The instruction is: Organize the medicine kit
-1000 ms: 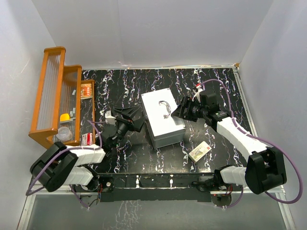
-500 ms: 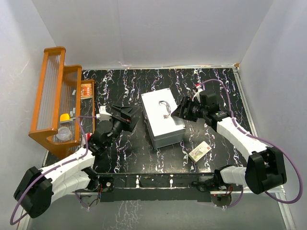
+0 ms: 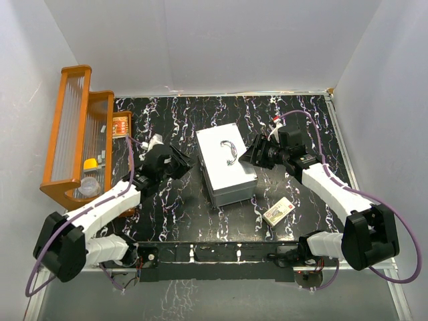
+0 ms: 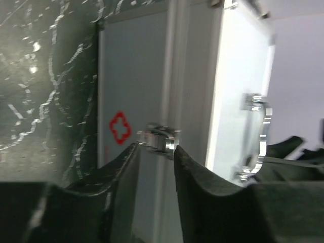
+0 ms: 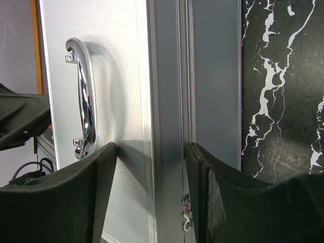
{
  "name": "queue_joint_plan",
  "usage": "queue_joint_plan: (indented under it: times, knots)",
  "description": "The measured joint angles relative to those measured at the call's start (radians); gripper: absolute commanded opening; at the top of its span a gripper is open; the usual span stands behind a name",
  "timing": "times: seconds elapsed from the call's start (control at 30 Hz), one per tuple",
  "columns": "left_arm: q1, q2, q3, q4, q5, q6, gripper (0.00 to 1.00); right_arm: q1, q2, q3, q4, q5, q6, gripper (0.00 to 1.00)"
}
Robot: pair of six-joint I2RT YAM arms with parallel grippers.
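The medicine kit (image 3: 224, 167), a light-grey metal case with a chrome handle (image 3: 231, 150) on its closed lid, lies mid-table. My left gripper (image 3: 182, 162) is at the kit's left wall. In the left wrist view its jaws (image 4: 156, 148) have narrowed onto the metal latch (image 4: 157, 138) beside a red cross mark (image 4: 120, 127). My right gripper (image 3: 253, 152) is at the kit's right edge. Its jaws (image 5: 150, 147) straddle the top corner, one finger (image 5: 104, 172) on the lid by the handle (image 5: 83, 96), the other on the side wall (image 5: 215, 76).
An orange wooden rack (image 3: 75, 134) with small items stands along the left edge. A small red box (image 3: 120, 125) sits beside it. A flat white packet (image 3: 279, 210) lies near the front right, on the black marbled table (image 3: 301, 127).
My left gripper has turned and dipped slightly beside the kit's left wall, and its jaws have narrowed from wide open onto the latch. The right jaws closed in slightly.
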Motion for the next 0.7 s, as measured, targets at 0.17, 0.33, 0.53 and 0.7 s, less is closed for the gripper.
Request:
queue_joint_plan:
  times: [0.17, 0.33, 0.53, 0.7]
  knots:
    - [0.005, 0.130, 0.056, -0.109, 0.025, 0.067, 0.28, 0.000, 0.001, 0.000, 0.001, 0.000, 0.002, 0.53]
    - [0.007, 0.222, 0.141, -0.149, 0.039, 0.150, 0.27, 0.000, 0.001, 0.000, 0.002, -0.002, 0.002, 0.53]
    - [0.010, 0.275, 0.212, -0.194, 0.032, 0.214, 0.24, 0.000, 0.005, 0.000, 0.006, -0.005, 0.001, 0.53]
    - [0.010, 0.283, 0.214, -0.224, 0.022, 0.235, 0.26, 0.001, 0.006, 0.000, 0.008, -0.006, 0.000, 0.53]
